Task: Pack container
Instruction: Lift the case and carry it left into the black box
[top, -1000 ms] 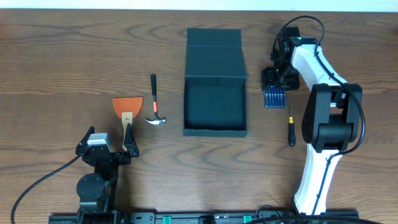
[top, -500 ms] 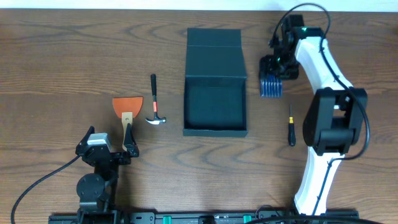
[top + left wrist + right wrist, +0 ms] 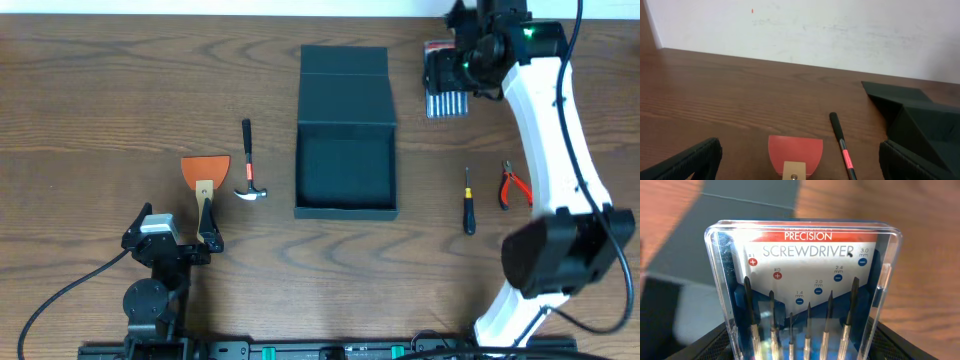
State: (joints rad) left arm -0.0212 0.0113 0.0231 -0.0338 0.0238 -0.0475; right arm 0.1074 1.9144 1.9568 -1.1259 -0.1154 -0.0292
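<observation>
- Case (image 3: 807,280) reads "PRECISION SCREWDRIVER"; marks #1, #0, 1.4, 2.0, 2.4, 3.0 mm; six drivers inside.
- Right gripper (image 3: 450,72) clamped on case.
- Left gripper (image 3: 800,167) jaws wide apart.
- Container (image 3: 345,175) mid-table, lid open, left of case.
- One each: hammer (image 3: 247,165), scraper (image 3: 205,172), loose screwdriver (image 3: 468,205), pliers (image 3: 513,187).

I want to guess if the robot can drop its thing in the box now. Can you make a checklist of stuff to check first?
1. Grip: the right gripper holds the clear plastic case of precision screwdrivers: ok.
2. Lid: the dark teal-green cardboard box has its flap lid folded open: ok.
3. Room inside the box: ok, nothing lies in it.
4. Case above the box opening: not ok, it is off to the box's right, near the table's far edge.
5. Other arm: the left gripper is open and well away from the box: ok.
</observation>
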